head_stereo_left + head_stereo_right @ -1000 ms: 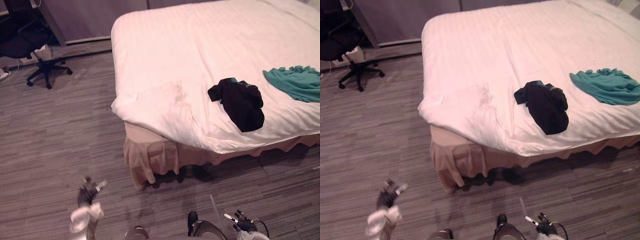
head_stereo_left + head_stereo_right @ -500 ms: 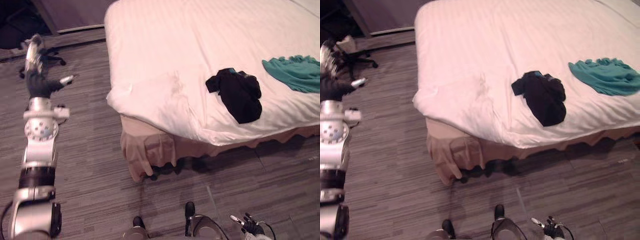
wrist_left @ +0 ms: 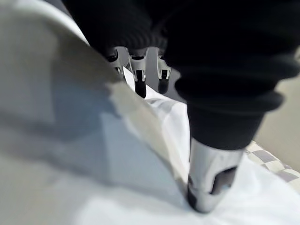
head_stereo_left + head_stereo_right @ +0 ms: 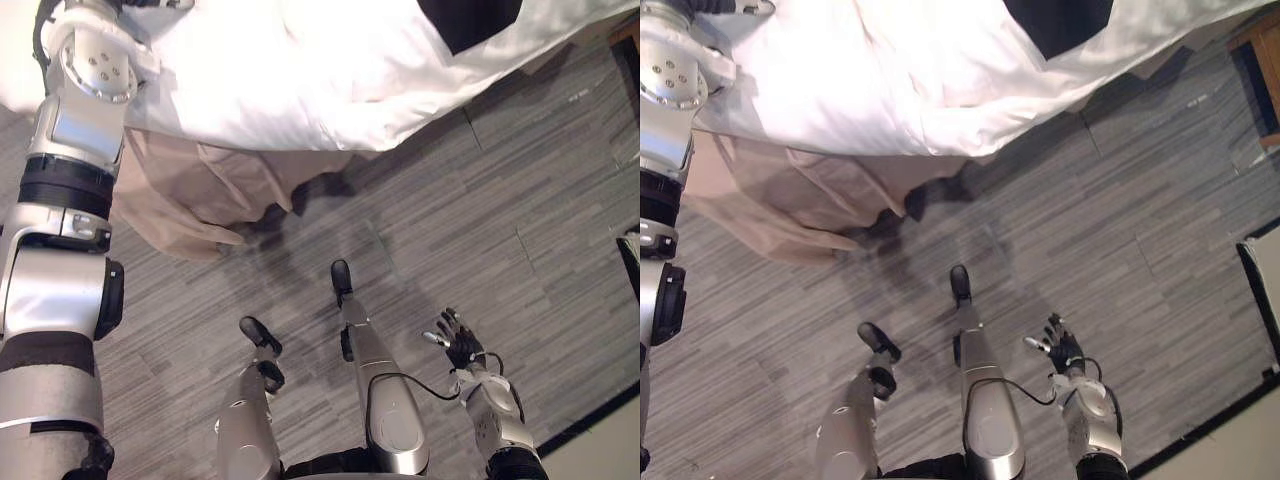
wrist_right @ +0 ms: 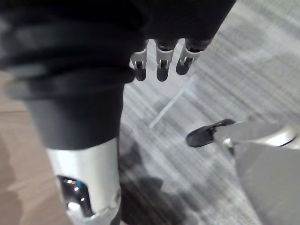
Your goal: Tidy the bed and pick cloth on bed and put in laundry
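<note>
While my left hand point(image 3: 208, 161) sits straight-fingered, thumb touching the white duvet point(image 4: 300, 70) | right hand point(image 4: 460, 345) spread, empty, low over the floor point(image 4: 520, 200) | black garment point(image 4: 470, 18) on the duvet, well right of the left hand | likely light, limp: pinch a bunched fold.

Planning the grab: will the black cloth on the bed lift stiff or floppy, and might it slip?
Probably floppy: the black cloth lies bunched and crumpled on the duvet. Likely light, since it looks thin. It may slide when pushed, as it sits near where the smooth duvet slopes off.
</note>
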### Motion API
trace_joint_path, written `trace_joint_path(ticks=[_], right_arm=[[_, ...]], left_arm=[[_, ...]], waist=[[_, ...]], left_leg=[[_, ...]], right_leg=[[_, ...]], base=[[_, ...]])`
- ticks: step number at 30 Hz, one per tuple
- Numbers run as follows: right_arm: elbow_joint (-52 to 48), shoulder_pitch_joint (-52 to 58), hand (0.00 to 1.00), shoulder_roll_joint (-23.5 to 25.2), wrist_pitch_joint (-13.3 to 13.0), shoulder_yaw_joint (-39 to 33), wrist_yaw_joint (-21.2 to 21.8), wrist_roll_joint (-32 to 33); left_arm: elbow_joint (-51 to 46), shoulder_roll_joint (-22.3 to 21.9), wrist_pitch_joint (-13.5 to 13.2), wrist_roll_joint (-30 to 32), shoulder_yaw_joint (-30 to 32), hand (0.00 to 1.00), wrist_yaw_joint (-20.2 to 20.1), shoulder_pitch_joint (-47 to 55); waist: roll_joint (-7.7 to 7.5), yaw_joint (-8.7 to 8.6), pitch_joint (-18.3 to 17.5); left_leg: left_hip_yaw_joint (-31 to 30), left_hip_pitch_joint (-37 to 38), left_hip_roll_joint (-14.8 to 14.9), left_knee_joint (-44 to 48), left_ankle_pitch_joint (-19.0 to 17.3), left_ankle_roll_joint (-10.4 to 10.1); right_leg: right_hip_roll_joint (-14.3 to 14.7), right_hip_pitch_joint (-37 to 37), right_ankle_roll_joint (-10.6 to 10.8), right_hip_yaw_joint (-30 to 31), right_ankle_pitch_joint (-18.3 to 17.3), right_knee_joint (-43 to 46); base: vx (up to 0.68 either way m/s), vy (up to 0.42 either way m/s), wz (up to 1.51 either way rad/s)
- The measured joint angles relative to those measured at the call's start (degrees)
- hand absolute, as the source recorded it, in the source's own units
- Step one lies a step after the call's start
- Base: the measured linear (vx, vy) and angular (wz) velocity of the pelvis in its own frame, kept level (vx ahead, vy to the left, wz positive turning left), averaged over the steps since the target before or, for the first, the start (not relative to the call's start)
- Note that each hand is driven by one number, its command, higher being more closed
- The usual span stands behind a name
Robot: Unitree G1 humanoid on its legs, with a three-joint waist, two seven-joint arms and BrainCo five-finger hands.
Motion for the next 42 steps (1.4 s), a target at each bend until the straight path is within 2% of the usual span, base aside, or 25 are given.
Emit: trace_joint_path(ticks=[2, 5, 6, 8, 10, 14, 18, 20, 21, 22, 24, 26, 28, 29, 30, 32, 36, 39, 41, 42], right_arm=[[-1.35, 0.21, 0.00, -0.01, -0.33, 0.01, 1.08, -0.01], [-1.74, 0.33, 0.00, -0.30, -1.30, 0.13, 2.88, -0.01], [-2.59, 0.63, 0.00, -0.61, -1.26, 0.12, 3.12, 0.36], [-4.35, 0.90, 0.00, -1.02, -1.18, 0.11, 3.41, 0.43], [-6.94, 1.30, 0.00, -2.43, -0.66, -0.34, 3.39, 0.26], [-11.62, 3.49, 0.00, -4.03, 0.18, -3.28, 1.06, -1.13], [-17.93, 6.14, 0.00, -5.33, 1.76, -9.33, -2.91, -7.26], [-18.62, 6.66, 0.00, -6.24, 5.06, -13.36, -5.46, -11.11], [-18.58, 6.84, 0.00, -6.61, 6.01, -14.45, -6.10, -11.88], [-18.43, 6.99, 0.00, -7.12, 7.43, -15.87, -6.98, -12.97], [-18.22, 7.53, 0.00, -7.60, 9.77, -19.59, -8.62, -14.79], [-18.22, 7.02, 0.00, -8.16, 11.00, -21.06, -9.29, -16.87], [-18.21, 6.67, 0.00, -9.46, 12.28, -20.76, -9.15, -19.48], [-18.22, 6.04, 1.00, -9.92, 12.69, -20.65, -8.62, -20.76], [-18.18, 4.23, 1.00, -11.19, 13.53, -20.12, -7.32, -22.70], [-17.20, 0.71, 1.00, -14.16, 13.89, -17.26, -5.46, -23.11], [-13.47, -9.26, 1.00, -18.66, 13.82, -8.86, -1.74, -24.98], [-5.61, -21.90, 1.00, -20.80, 13.61, 0.73, 0.28, -24.91], [-1.13, -31.73, 1.00, -20.83, 13.34, 6.52, 1.22, -24.35], [-0.43, -34.31, 1.00, -20.82, 13.32, 7.66, 1.31, -23.93]], left_arm=[[-0.60, -0.64, 1.02, 2.69, -0.04, 1.00, -0.44, -0.10], [-1.11, -0.51, 2.70, 6.14, -2.09, 1.00, -4.81, -0.36], [-1.02, -0.26, 3.53, 7.07, -2.72, 1.00, -8.79, -0.34], [-0.96, 0.62, 3.80, 7.16, -3.42, 1.00, -11.58, 0.15], [-0.80, 1.24, 3.83, 6.85, -3.46, 1.00, -16.24, 3.50], [-2.64, 1.64, 0.74, 2.60, -0.54, 1.00, -22.29, 14.78], [-10.20, 1.61, -3.39, -3.91, 7.55, 1.00, -26.18, 35.61], [-14.08, -0.24, -6.12, -5.65, 12.06, 1.00, -27.15, 53.30], [-14.51, -1.47, -6.82, -5.99, 12.85, 1.00, -27.18, 57.12], [-15.47, -3.31, -7.49, -6.06, 13.95, 0.00, -27.19, 62.05], [-16.16, -7.87, -8.78, -6.11, 16.86, 0.00, -27.13, 73.90], [-16.03, -10.74, -8.70, -6.83, 19.82, 0.00, -26.81, 79.95], [-15.97, -13.74, -7.82, -7.93, 22.71, 0.00, -26.05, 86.34], [-15.86, -15.29, -7.33, -8.74, 23.76, 0.00, -25.08, 88.70], [-14.55, -18.24, -6.47, -10.63, 25.49, 0.00, -23.67, 91.86], [-11.57, -20.93, -6.23, -12.37, 27.17, 0.00, -21.85, 94.72], [-6.17, -23.71, -5.97, -12.07, 29.21, 0.00, -16.41, 97.65], [-3.67, -24.58, -5.44, -12.78, 30.98, 0.00, -13.13, 97.74], [-3.64, -25.33, -5.87, -13.64, 32.51, 0.00, -11.58, 96.52], [-3.64, -25.49, -5.98, -14.27, 32.69, 0.00, -11.42, 96.01]], waist=[[0.00, 0.12, 0.00], [0.01, 0.67, -0.01], [0.04, 1.25, -0.02], [0.08, 1.39, -0.04], [0.25, 1.51, -0.13], [1.40, 1.84, -0.72], [3.86, 2.71, -2.47], [5.38, 3.06, -8.57], [5.74, 3.12, -9.44], [6.06, 3.36, -10.44], [6.63, 5.38, -14.49], [6.83, 5.90, -16.09], [6.83, 7.28, -17.40], [6.79, 8.15, -17.81], [6.78, 9.21, -18.62], [6.42, 9.72, -19.54], [5.19, 11.97, -19.96], [4.36, 14.30, -19.11], [4.24, 16.35, -16.21], [4.45, 16.82, -14.99]], left_leg=[[0.90, 0.01, 0.32, 0.79, -0.11, 0.07], [2.58, 1.00, 0.82, 1.68, -0.28, 0.31], [3.02, 1.98, 0.83, 1.72, -0.64, 0.34], [3.08, 3.11, 0.87, 1.78, -1.18, 0.38], [3.05, 5.88, 0.88, 1.66, -1.67, 0.56], [2.20, 11.47, 0.68, 1.15, -2.48, 0.51], [0.19, 17.34, -0.73, -1.90, -1.31, -0.07], [-1.06, 19.48, -2.68, -6.28, 0.55, -0.42], [-1.94, 20.68, -3.18, -7.36, 1.09, -0.58], [-2.72, 22.57, -3.64, -8.98, 1.72, -0.73], [-4.47, 25.33, -4.59, -12.10, 2.67, -1.16], [-6.10, 26.51, -5.50, -13.75, 3.38, -1.20], [-7.11, 27.96, -6.04, -15.04, 3.79, -1.19], [-7.47, 28.62, -6.34, -15.68, 3.92, -1.10], [-8.56, 29.16, -6.99, -16.64, 4.27, -0.80], [-9.86, 29.35, -7.74, -17.61, 4.88, -0.39], [-12.02, 29.20, -8.93, -19.88, 6.75, 0.26], [-14.49, 28.09, -9.51, -21.32, 8.49, 0.66], [-15.49, 26.17, -9.55, -21.24, 9.04, 0.96], [-16.09, 25.45, -9.61, -21.15, 9.31, 0.81]], right_leg=[[0.02, -0.01, 0.00, 0.12, 0.01, 0.08], [-0.01, 0.91, -0.01, 0.37, 0.02, 0.22], [-0.04, 1.64, -0.01, 0.60, 0.03, 0.22], [-0.05, 2.73, 0.01, 0.62, 0.02, 0.14], [-0.30, 5.79, 0.10, 0.25, -0.05, -0.10], [-0.97, 13.39, 0.59, -1.77, -0.46, -2.26], [-1.66, 20.82, 0.80, -4.42, -0.91, -4.07], [-2.35, 22.70, 1.04, -6.04, -2.15, -4.82], [-2.41, 24.34, 1.04, -6.73, -2.16, -5.64], [-2.44, 26.53, 1.12, -7.59, -2.27, -6.47], [-2.32, 29.81, 1.21, -8.93, -2.89, -8.08], [-2.39, 31.44, 1.46, -10.11, -3.45, -8.31], [-2.47, 33.12, 1.45, -11.09, -3.70, -8.73], [-2.60, 33.74, 1.57, -11.28, -3.85, -8.74], [-2.98, 34.69, 1.76, -12.23, -3.99, -8.74], [-3.59, 35.17, 1.93, -13.46, -4.11, -8.74], [-4.30, 35.30, 2.02, -15.11, -4.03, -8.74], [-4.71, 34.95, 1.85, -17.19, -3.84, -8.73], [-4.93, 33.06, 1.33, -17.92, -3.92, -7.56], [-5.08, 32.52, 1.30, -18.45, -3.95, -7.13]], base=[[0.04, -0.006, -0.03], [0.04, -0.016, -0.06], [0.02, -0.012, -0.12], [0.01, -0.011, -0.08], [0.00, 0.000, 0.00], [0.00, -0.010, 0.16], [0.03, -0.012, 0.31], [0.09, -0.022, 0.38], [0.13, -0.018, 0.42], [0.09, -0.008, 0.40], [0.07, -0.012, 0.33], [0.05, -0.005, 0.39], [0.02, 0.002, 0.29], [-0.02, 0.022, 0.22], [-0.03, 0.028, 0.29], [-0.04, 0.028, 0.35], [-0.06, 0.013, 0.29], [-0.10, -0.003, 0.36], [-0.10, -0.007, 0.24], [-0.12, -0.004, 0.31]])
